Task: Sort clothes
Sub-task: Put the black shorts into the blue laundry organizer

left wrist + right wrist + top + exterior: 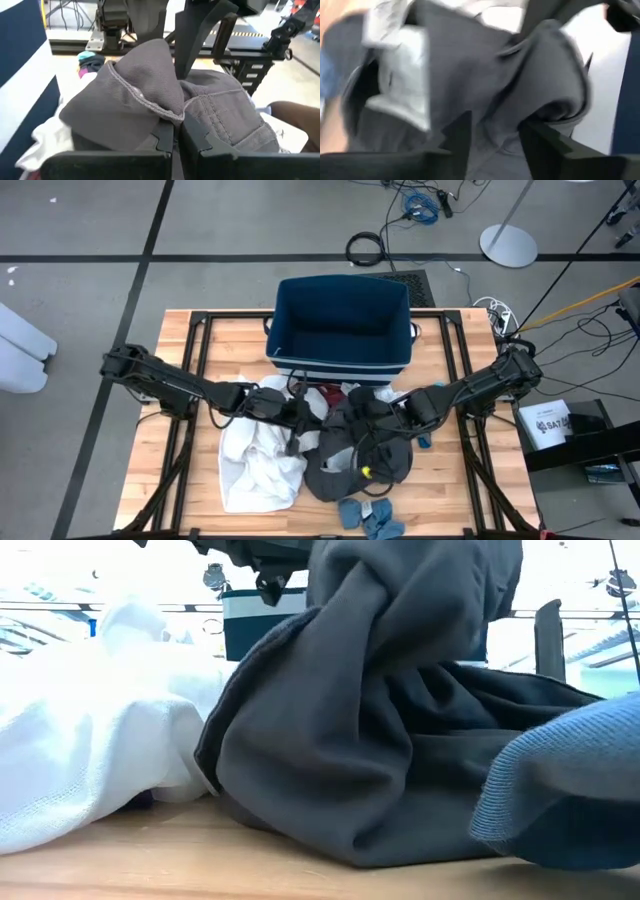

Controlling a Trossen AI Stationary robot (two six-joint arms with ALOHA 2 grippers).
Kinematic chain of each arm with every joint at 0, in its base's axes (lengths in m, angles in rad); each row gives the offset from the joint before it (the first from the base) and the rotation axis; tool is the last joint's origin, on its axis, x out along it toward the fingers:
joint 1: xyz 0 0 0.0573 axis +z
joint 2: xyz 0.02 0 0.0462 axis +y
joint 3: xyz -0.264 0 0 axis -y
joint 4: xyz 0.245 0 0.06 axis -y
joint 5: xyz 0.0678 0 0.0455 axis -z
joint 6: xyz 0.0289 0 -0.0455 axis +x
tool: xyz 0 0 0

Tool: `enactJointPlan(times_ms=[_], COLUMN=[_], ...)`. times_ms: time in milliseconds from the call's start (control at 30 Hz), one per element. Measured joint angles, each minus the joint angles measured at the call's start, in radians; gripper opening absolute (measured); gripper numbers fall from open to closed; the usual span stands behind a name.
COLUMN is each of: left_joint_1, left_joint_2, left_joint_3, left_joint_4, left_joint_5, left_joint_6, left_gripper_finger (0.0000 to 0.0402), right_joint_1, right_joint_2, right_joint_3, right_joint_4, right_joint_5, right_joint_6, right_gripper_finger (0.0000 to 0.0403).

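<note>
My left hand (172,137) is clamped on the grey garment (355,445) just in front of the bin (340,330); my right hand (495,137) stands parted beside it. Next, I'd lift it binward.

Dark grey garment (380,730) fills the middle of the low view, partly hiding the bin; right wrist view apparently motion-blurred.

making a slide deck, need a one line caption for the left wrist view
Left gripper shut on a fold of the dark grey garment, navy bin alongside.
</note>
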Motion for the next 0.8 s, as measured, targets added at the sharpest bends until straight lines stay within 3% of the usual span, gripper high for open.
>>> enactJointPlan(times_ms=[133, 300, 467, 633, 700, 800], left_joint_1=[0.01, 0.042, 0.063, 0.066, 0.066, 0.066], left_joint_2=[-0.068, -0.139, -0.153, -0.152, -0.152, -0.152], left_joint_3=[0.0, 0.0, 0.0, 0.0, 0.0, 0.0], left_joint_4=[-0.113, -0.211, -0.198, -0.2, -0.195, -0.169], left_joint_5=[0.0, 0.072, 0.239, 0.261, 0.261, 0.26], left_joint_6=[0.022, 0.044, 0.074, 0.086, 0.09, 0.09], left_gripper_finger=[0.001, 0.001, 0.001, 0.001, 0.001, 0.001], right_joint_1=[0.023, 0.071, 0.106, 0.114, 0.114, 0.113], right_joint_2=[0.0, 0.0, 0.011, 0.01, 0.01, 0.011], right_joint_3=[0.034, 0.041, 0.042, 0.042, 0.042, 0.042], right_joint_4=[-0.061, -0.065, -0.066, -0.068, -0.075, -0.063], right_joint_5=[0.029, 0.175, 0.36, 0.55, 0.586, 0.549], right_joint_6=[-0.176, -0.536, -0.877, -1.063, -1.121, -1.123], right_gripper_finger=[0.0213, 0.0247, 0.0249, 0.0238, 0.0234, 0.0231])
